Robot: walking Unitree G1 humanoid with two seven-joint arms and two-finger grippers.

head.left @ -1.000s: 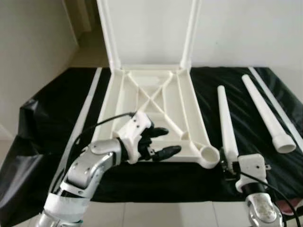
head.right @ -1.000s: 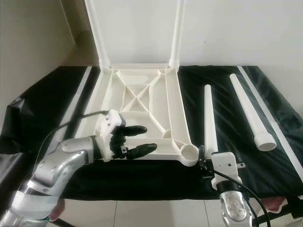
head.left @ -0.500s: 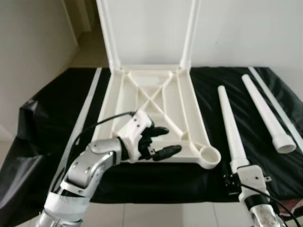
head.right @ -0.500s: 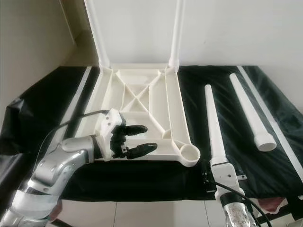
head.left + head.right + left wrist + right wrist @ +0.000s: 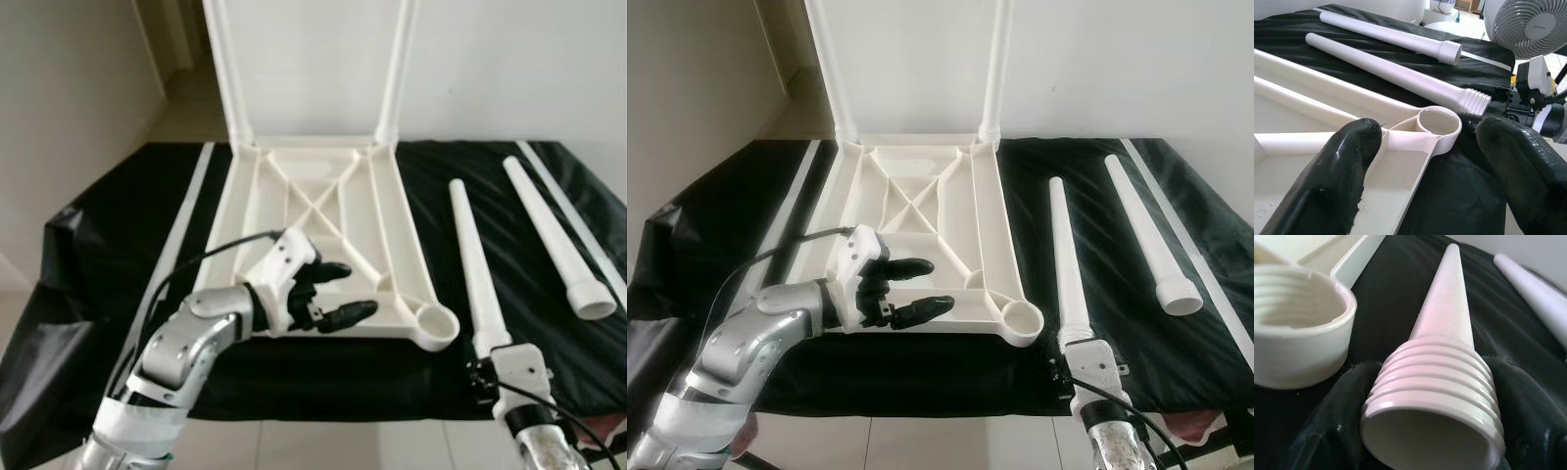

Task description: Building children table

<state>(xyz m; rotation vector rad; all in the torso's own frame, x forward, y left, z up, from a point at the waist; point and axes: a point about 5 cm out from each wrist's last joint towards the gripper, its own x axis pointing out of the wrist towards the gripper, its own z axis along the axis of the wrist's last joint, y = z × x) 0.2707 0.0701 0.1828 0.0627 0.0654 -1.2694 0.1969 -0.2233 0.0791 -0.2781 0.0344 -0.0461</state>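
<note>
The white table top [image 5: 294, 191] lies upside down on a black sheet, with two legs [image 5: 220, 69] standing upright in its far corners. Its near right corner has an empty threaded socket [image 5: 436, 323]. My left gripper [image 5: 351, 291] hovers open over the near edge of the table top, left of that socket [image 5: 1439, 122]. A loose tapered leg [image 5: 472, 264] lies to the right of the top, threaded end toward me. My right gripper [image 5: 1432, 364] holds that threaded end [image 5: 1435, 391], one finger pressed on each side. A second loose leg [image 5: 554, 235] lies farther right.
The black sheet [image 5: 108, 255] covers a table under everything, and pale tiles show at its near edge. A white strip [image 5: 176, 235] runs along the left of the table top. A fan [image 5: 1528, 24] stands beyond the loose legs.
My right gripper has drawn back along the near leg to its threaded end. The leg itself has stayed in place. My left gripper has not moved.
</note>
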